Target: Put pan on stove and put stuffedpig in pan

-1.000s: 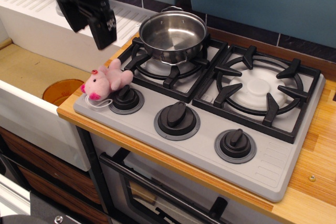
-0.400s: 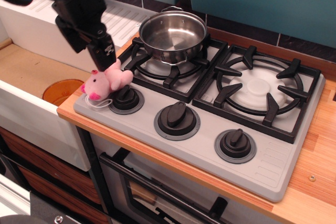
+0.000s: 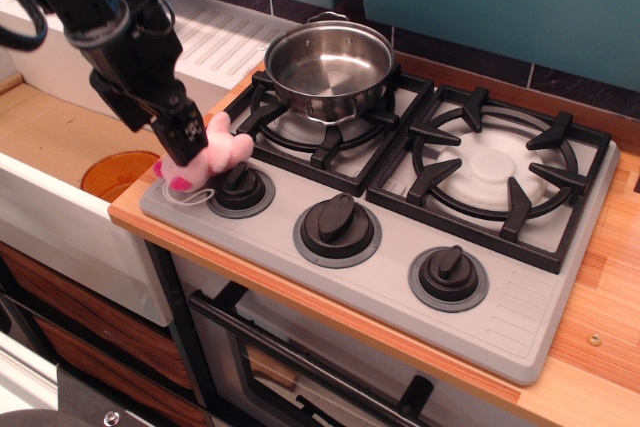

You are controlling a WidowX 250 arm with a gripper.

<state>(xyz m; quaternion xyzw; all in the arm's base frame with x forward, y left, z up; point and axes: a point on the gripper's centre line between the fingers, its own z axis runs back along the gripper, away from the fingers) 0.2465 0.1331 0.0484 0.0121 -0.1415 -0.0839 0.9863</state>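
Note:
The shiny steel pan (image 3: 328,65) stands empty on the left burner of the grey stove (image 3: 400,267). The pink stuffedpig (image 3: 228,150) lies on the stove's front left corner, beside the left knob (image 3: 240,187), with its white string on the stove surface. My black gripper (image 3: 172,145) has come down over the pig's head end. Its fingers look spread, and they hide part of the pig's head. I cannot tell whether they touch it.
The right burner (image 3: 495,172) is bare. Middle knob (image 3: 337,225) and right knob (image 3: 448,275) sit along the stove's front. A white sink (image 3: 60,197) with an orange disc (image 3: 115,172) lies left of the counter. A white ribbed drainboard (image 3: 225,37) lies behind.
My gripper has dropped from high above the drainboard, moving down and slightly left onto the pig. The pig and pan have not moved.

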